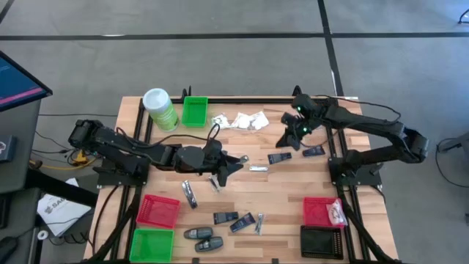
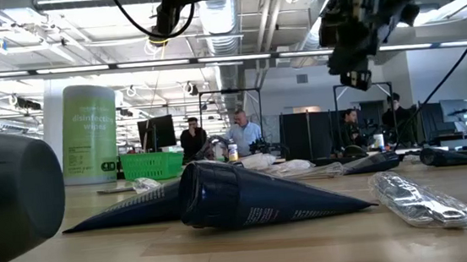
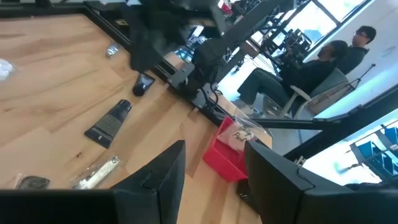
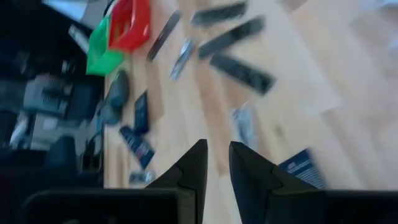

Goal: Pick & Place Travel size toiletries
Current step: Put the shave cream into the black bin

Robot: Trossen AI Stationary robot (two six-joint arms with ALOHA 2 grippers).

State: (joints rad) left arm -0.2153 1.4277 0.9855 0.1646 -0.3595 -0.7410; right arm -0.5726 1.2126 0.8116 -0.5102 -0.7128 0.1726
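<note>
**Both end effectors empty above scattered toiletries**

The white sachets (image 1: 240, 121) lie just beside the green bin (image 1: 194, 111) on the counter (image 1: 286, 198). Farther from that bin, dark packets (image 1: 278, 158) and silvery packets (image 1: 257, 168) are scattered. The left end effector (image 1: 229, 167) hovers near the bin with fingers apart, holding nothing. The right end effector (image 1: 293, 136) hangs beyond the sachets, fingers nearly together, gripping nothing.
</note>
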